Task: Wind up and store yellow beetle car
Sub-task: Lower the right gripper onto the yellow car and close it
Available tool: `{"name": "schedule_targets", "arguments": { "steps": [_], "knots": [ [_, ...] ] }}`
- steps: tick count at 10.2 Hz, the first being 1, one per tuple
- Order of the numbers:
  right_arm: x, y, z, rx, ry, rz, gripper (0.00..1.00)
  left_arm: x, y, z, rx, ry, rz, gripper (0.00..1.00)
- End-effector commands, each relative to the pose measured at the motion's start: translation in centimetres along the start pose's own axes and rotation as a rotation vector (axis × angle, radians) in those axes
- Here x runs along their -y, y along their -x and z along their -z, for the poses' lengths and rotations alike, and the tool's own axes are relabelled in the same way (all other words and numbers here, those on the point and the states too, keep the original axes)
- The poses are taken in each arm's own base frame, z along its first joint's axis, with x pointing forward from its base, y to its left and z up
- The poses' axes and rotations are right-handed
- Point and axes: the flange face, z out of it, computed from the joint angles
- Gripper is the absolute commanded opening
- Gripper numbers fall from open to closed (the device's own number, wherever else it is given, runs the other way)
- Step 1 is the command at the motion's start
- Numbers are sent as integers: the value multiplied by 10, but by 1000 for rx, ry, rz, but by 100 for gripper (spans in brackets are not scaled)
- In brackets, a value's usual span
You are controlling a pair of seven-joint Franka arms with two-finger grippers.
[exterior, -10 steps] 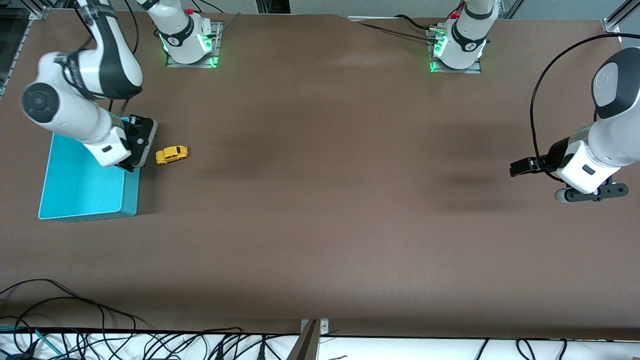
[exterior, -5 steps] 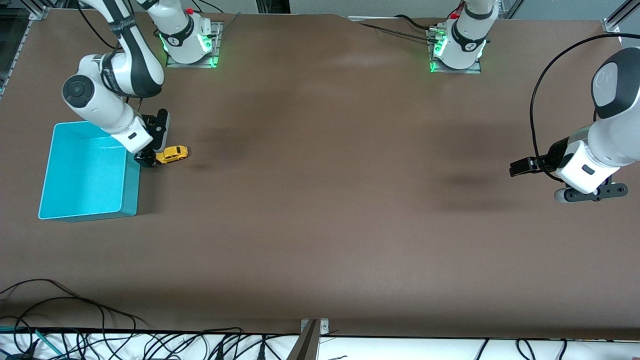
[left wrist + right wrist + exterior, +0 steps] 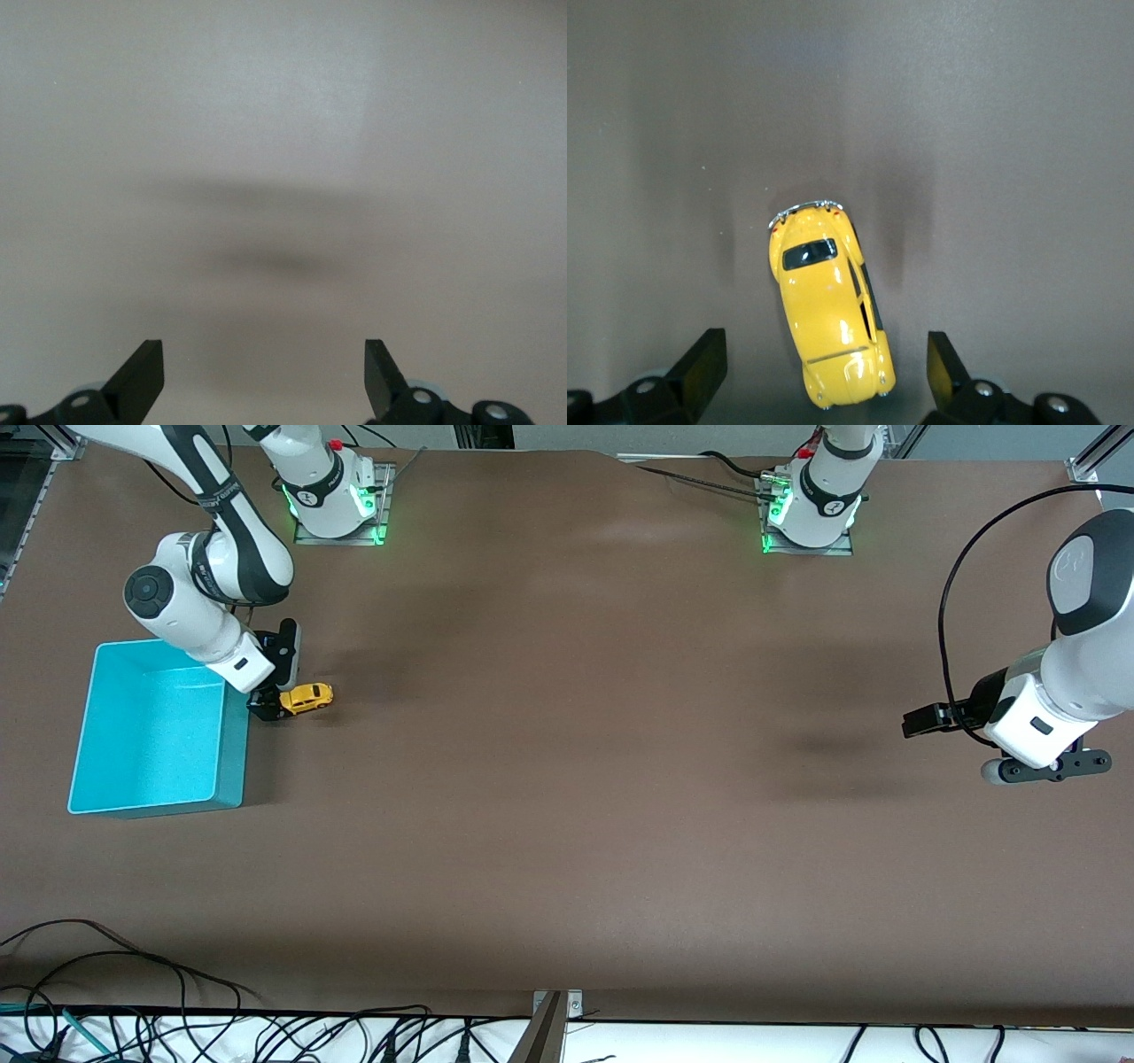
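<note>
Tiny yellow beetle-shaped toy car [image 3: 306, 698] sits on the brown table beside the turquoise plastic bin [image 3: 232, 762]. Right gripper [image 3: 266, 707], fingers spread wide and empty, is at its bin-side end, long axis running between fingers. Left gripper [image 3: 1045, 769] waits, spread apart, well away.

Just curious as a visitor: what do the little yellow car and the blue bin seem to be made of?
Yellow beetle car: glossy painted metal or hard plastic, judging by bright highlights on its body; cannot tell which. Turquoise bin: probably moulded plastic, with an even matte colour and smooth rounded walls.
</note>
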Motion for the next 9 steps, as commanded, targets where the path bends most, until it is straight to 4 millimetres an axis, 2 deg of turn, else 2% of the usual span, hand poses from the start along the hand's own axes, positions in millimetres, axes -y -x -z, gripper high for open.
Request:
{"name": "schedule_targets", "arguments": {
  "steps": [1,4,8,9],
  "knots": [
    [-2,-9,-1,-4,20,37,100,1,6,2,11,18,-28,100],
    [0,-13,-21,-31,13,40,100,1,6,3,8,19,-28,100],
    [0,-14,-27,-39,17,41,99,0,3,1,9,13,-30,100],
    [0,-14,-27,-38,18,41,83,1,0,3,4,23,-27,100]
  ]
}}
